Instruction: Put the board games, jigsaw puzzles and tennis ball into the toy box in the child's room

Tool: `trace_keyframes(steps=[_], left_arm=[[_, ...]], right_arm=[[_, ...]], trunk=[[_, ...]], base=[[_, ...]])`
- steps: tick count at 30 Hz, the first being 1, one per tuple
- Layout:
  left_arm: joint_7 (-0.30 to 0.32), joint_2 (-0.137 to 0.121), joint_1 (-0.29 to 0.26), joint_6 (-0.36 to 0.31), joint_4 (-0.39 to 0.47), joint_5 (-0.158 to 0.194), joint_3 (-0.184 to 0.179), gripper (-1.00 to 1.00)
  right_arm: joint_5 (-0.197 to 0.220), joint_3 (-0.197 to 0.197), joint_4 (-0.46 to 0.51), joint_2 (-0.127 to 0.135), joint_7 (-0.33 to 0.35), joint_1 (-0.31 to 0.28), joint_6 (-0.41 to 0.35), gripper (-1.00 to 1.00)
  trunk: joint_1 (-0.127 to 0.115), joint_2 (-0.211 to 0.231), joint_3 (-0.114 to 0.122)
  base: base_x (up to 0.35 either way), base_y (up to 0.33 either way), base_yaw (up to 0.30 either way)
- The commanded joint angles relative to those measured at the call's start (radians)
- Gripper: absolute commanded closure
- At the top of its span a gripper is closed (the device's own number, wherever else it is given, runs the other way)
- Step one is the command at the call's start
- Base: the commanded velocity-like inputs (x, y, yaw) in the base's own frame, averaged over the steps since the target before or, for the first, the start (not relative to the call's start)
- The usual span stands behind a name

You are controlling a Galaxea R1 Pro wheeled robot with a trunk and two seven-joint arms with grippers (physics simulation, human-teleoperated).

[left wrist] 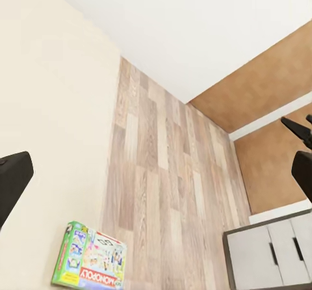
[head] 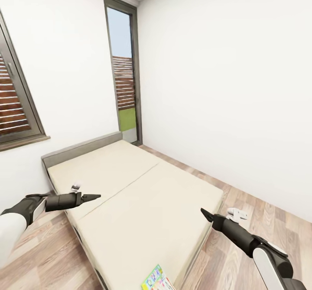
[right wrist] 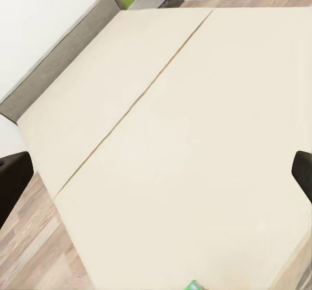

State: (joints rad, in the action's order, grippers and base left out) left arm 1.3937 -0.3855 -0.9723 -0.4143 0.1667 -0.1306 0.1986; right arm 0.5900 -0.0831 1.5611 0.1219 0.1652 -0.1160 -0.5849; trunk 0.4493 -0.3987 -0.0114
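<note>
The bed (head: 143, 194), a cream mattress with a seam across it, fills the middle of the head view. One board game (head: 157, 279) with a busy green and yellow cover lies at the bed's near corner. The left wrist view shows it as a Monopoly box (left wrist: 90, 259) by the mattress edge, and a green sliver of it (right wrist: 194, 285) shows in the right wrist view. My left gripper (head: 96, 196) hovers over the bed's left side, open and empty (left wrist: 156, 179). My right gripper (head: 203, 212) hangs open off the bed's right edge, facing the mattress (right wrist: 156, 173).
Wood-plank floor (head: 251, 203) runs along the bed's right side up to a white wall. A grey headboard (head: 80, 149) stands at the far end, beside a tall narrow window (head: 124, 69). A grey-white drawer unit (left wrist: 270, 251) and brown panels (left wrist: 266, 82) stand beyond the floor.
</note>
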Motion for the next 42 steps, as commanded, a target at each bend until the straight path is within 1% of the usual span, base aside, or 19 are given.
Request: trace_keyframes(steps=[1,11,18,29,37,42], left_arm=[[0.005,0.000,0.000,-0.011,0.001,-0.010,0.009,-1.00],[0.005,0.000,-0.001,-0.011,0.001,-0.011,0.008,-1.00],[0.005,0.000,0.000,-0.011,0.001,-0.011,0.008,-1.00],[0.005,0.000,0.000,-0.011,0.001,-0.011,0.008,-1.00],[0.005,0.000,0.000,-0.011,0.001,-0.011,0.008,-1.00],[0.005,0.000,0.000,-0.011,0.001,-0.011,0.008,-1.00]], right_arm=[[0.001,-0.002,0.000,0.000,0.004,-0.001,-0.006,-1.00],[0.002,-0.001,0.000,-0.001,0.005,-0.001,-0.006,-1.00],[0.001,-0.001,0.000,-0.002,0.005,-0.001,-0.006,-1.00],[0.001,-0.001,0.000,-0.004,0.005,-0.001,-0.006,-1.00],[0.001,-0.001,0.000,-0.003,0.005,-0.001,-0.006,-1.00],[0.001,-0.001,0.000,-0.003,0.005,-0.001,-0.006,-1.00]], trunk=[[0.001,-0.001,-0.001],[0.001,-0.001,-0.001],[0.001,-0.001,-0.001],[0.001,-0.001,-0.001],[0.001,-0.001,-0.001],[0.001,-0.001,-0.001]], base=[[0.133,-0.096,0.002],[0.045,-0.044,0.001],[0.003,-0.208,0.062],[0.000,-0.082,0.253],[0.000,-0.218,0.281],[0.000,-0.084,0.283]])
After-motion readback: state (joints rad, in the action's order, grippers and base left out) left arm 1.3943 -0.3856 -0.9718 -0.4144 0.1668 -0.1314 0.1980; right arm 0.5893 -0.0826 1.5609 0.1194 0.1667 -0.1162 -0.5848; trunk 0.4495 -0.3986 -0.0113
